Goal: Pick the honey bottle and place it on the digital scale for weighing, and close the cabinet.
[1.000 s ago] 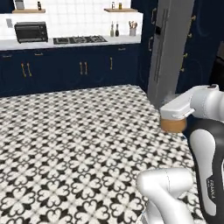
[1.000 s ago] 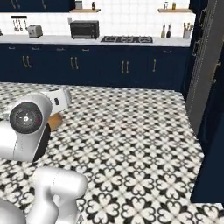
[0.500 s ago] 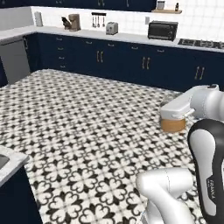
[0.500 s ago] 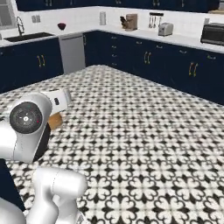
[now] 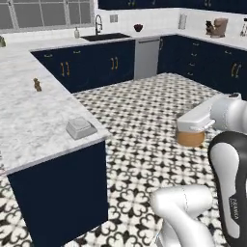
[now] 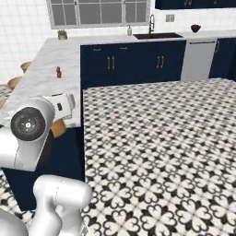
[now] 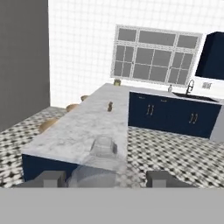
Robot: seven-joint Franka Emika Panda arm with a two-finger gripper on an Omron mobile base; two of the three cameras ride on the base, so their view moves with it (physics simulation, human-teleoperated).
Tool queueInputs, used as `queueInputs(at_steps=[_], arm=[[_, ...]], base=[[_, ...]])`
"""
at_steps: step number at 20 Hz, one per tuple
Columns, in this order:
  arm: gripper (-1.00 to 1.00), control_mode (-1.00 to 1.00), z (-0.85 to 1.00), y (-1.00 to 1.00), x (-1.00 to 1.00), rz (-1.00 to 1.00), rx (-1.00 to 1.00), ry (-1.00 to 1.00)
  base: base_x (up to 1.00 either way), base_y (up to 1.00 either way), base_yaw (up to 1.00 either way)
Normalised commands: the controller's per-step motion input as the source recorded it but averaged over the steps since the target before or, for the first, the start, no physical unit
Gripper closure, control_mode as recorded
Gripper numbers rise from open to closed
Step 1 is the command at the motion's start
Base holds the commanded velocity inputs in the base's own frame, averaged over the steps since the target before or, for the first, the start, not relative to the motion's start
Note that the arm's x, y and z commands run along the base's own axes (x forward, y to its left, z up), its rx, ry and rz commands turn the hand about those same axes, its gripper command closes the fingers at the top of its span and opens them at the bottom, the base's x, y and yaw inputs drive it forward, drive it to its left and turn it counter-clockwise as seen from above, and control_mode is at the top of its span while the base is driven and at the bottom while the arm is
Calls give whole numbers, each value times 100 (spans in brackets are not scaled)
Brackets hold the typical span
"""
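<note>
Gripper point(image 5: 192, 129) sits at the right of the left base view, its jaws pressed in on the honey bottle point(image 5: 190, 138), whose amber body hangs below the white hand above the patterned floor. So the pick looks done; the placing and the cabinet closing are left, as far as these pictures tell.

Going left to right in the left base view: a tiny brown figurine point(image 5: 37, 85) stands at the upper left on the marble counter point(image 5: 29, 120). Further right, near the counter's front corner, rests the digital scale point(image 5: 80, 127), bare on top. Then comes the floor, and then the carried bottle, well apart from the scale.

In the right base view the counter runs up the left side, and a sliver of the orange bottle point(image 6: 58, 128) peeks out beside the arm at the left.

In the hand view the scale point(image 7: 103, 145) lies at lower centre on the counter end, ahead of the finger tips point(image 7: 52, 178), with the bottle a pale blur between them. I judge the task roughly a third through.
</note>
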Motion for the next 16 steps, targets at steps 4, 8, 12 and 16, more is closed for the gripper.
queueInputs(at_steps=[4,8,12,16], arm=[[100,100,0,0,0,0,0,0],[100,100,0,0,0,0,0,0],[100,100,0,0,0,0,0,0],[100,100,0,0,0,0,0,0]], base=[[93,35,33],[75,61,0],[6,25,6],[34,33,19]])
